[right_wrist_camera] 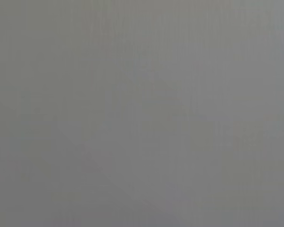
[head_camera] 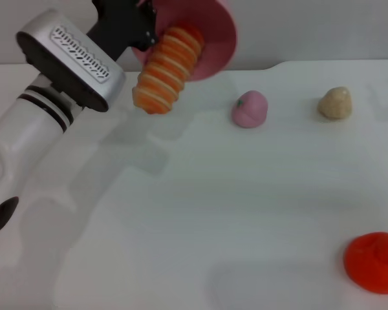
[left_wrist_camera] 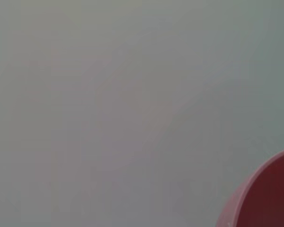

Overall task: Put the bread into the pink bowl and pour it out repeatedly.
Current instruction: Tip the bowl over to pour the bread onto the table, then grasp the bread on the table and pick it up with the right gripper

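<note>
Bread point(head_camera: 168, 68) leaving tipped pink bowl point(head_camera: 213, 39) (table point(head_camera: 194, 213) beneath).

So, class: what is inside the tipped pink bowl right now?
The striped bread is sliding out of the pink bowl, which the left gripper holds tilted above the table. The loaf's upper end and the bowl's deeper interior are hidden.

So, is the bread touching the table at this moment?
Apart. In the head view the bread hangs out of the tilted pink bowl, held up by the left gripper, with bare table visible below its lower end.
</note>
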You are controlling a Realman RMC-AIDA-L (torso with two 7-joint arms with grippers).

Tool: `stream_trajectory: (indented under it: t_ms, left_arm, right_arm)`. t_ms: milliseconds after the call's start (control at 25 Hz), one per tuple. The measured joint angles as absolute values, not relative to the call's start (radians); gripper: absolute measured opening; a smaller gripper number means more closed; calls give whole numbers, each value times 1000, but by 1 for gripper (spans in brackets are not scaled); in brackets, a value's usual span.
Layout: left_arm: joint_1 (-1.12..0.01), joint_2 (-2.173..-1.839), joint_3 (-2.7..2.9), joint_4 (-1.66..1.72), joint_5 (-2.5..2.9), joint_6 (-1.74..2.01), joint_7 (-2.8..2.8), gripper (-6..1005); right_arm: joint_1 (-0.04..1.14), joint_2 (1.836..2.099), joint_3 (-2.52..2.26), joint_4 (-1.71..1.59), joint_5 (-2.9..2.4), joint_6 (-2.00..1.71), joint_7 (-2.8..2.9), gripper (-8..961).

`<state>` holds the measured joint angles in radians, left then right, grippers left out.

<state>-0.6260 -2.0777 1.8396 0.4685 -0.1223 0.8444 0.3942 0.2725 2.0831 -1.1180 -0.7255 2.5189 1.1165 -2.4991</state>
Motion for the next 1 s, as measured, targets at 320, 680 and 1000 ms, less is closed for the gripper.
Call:
stream_trajectory:
  t_ms: [320, 680, 1000]
  left_arm:
    - [-609, -2078, 1850, 467, -201, 934, 395, 42]
    - [-628, -2079, 1886, 466, -204, 904, 386, 42]
    - [-688, -2071, 1870, 464, -240, 807, 273, 42]
  right_arm:
    - [273, 2083, -1122, -726, 2519, 1119, -2499, 478]
    - [277, 2083, -1138, -727, 2519, 1120, -2499, 478]
    - [299, 2082, -1142, -694, 2519, 1111, -2503, 478]
